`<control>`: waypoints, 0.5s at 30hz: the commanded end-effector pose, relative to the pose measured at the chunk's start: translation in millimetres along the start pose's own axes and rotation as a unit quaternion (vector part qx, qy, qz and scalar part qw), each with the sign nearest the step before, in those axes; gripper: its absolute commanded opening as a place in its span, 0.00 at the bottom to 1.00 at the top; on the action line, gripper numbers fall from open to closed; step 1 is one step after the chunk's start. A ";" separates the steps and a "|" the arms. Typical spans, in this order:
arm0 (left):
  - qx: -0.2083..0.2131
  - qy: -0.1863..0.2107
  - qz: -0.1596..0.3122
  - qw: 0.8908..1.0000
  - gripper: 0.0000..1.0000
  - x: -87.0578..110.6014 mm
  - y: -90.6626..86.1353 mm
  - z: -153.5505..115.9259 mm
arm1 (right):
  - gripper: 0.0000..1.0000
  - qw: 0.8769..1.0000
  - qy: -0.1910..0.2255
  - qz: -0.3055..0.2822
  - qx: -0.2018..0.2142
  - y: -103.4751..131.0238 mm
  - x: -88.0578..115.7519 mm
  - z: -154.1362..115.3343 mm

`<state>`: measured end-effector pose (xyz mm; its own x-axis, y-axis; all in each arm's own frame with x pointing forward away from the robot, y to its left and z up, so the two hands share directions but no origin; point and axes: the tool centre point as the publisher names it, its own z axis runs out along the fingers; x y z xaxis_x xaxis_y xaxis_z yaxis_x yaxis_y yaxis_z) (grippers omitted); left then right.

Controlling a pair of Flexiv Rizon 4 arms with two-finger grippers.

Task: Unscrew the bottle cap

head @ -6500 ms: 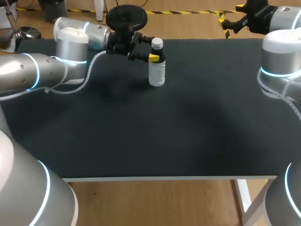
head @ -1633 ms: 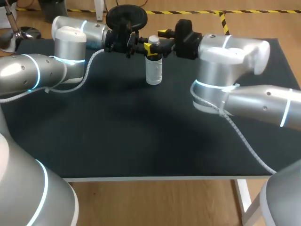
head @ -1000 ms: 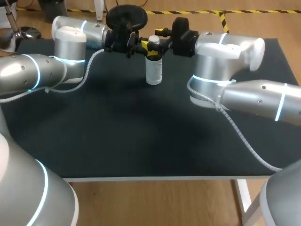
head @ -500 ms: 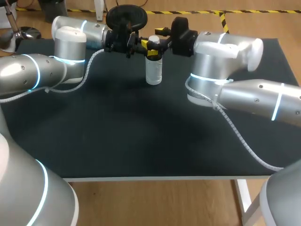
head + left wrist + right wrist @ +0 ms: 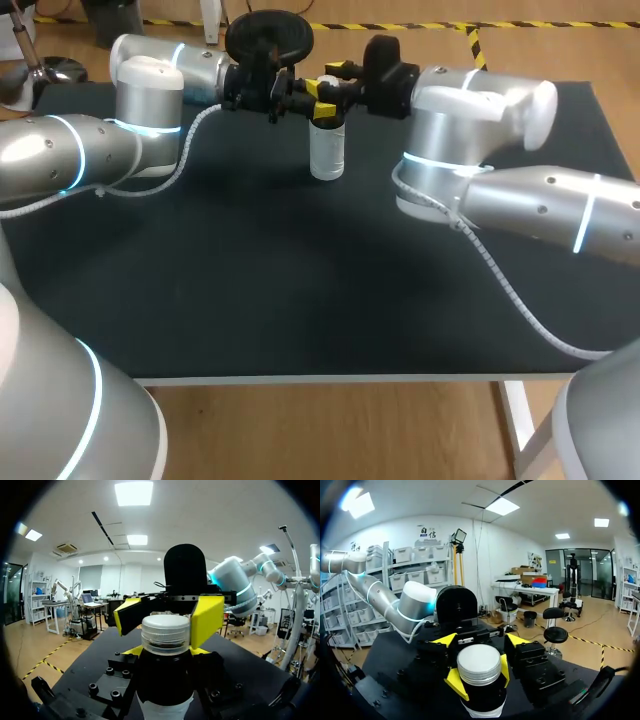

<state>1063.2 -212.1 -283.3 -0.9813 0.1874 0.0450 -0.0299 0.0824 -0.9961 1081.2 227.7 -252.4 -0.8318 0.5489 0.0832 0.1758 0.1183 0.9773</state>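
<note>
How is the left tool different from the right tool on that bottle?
Side: the left tool reaches in from the left of the table, the right tool from the right.
Grip: the left tool clamps the bottle low, on its dark part just under the cap; the right tool is still closing around the cap, higher up.
Both have yellow tips, and only the left is shut on the upright bottle.

Black-topped table w/ one clear bottle standing upright near its far edge.
</note>
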 end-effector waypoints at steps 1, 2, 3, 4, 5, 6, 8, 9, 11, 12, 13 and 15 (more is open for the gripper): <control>0.000 0.000 -0.001 1.000 0.00 -0.4 -0.4 0.3 | 0.00 1.000 -0.001 0.001 -0.001 -2.3 -1.1 3.9; 0.000 0.000 -0.001 1.000 0.00 -0.4 -0.4 0.3 | 0.00 1.000 0.000 0.002 -0.001 -2.4 -1.3 3.8; 0.000 0.000 -0.001 1.000 0.00 -0.4 -0.4 0.3 | 0.00 1.000 0.000 0.002 -0.001 -2.5 -1.5 3.8; 0.000 0.000 -0.001 1.000 0.00 -0.4 -0.4 0.3 | 0.00 1.000 0.001 0.002 -0.001 -2.6 -1.6 3.7; 0.000 0.000 -0.001 1.000 0.00 -0.4 -0.4 0.3 | 0.00 1.000 0.002 0.003 -0.001 -2.7 -1.7 3.7; 0.000 0.000 -0.001 1.000 0.00 -0.4 -0.4 0.3 | 0.00 1.000 0.003 0.002 -0.002 -2.8 -1.9 3.7; 0.000 0.000 -0.001 1.000 0.00 -0.4 -0.4 0.3 | 0.00 1.000 0.010 0.003 -0.007 -3.1 -2.3 3.9; 0.000 0.000 -0.001 1.000 0.00 -0.4 -0.4 0.3 | 0.00 1.000 0.017 0.006 -0.009 -3.2 -2.5 4.0; 0.000 0.000 -0.001 1.000 0.00 -0.4 -0.4 0.3 | 0.00 1.000 0.023 0.006 -0.013 -3.2 -2.5 4.1; 0.000 0.000 -0.001 1.000 0.00 -0.4 -0.4 0.3 | 0.00 0.999 0.033 0.004 -0.014 -2.6 -2.1 3.9; 0.000 0.000 -0.001 1.000 0.00 -0.4 -0.4 0.3 | 0.00 0.999 0.038 0.006 -0.016 -2.5 -1.7 4.0; 0.000 0.000 -0.001 1.000 0.00 -0.4 -0.4 0.3 | 0.00 0.999 0.050 0.006 -0.016 -2.8 -1.6 3.8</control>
<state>1063.7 -210.8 -284.5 -0.9817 0.1846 0.0459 -0.0307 0.0845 -0.9959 1079.9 234.4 -253.0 -0.8613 0.4969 0.1055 0.1670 0.0808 0.9826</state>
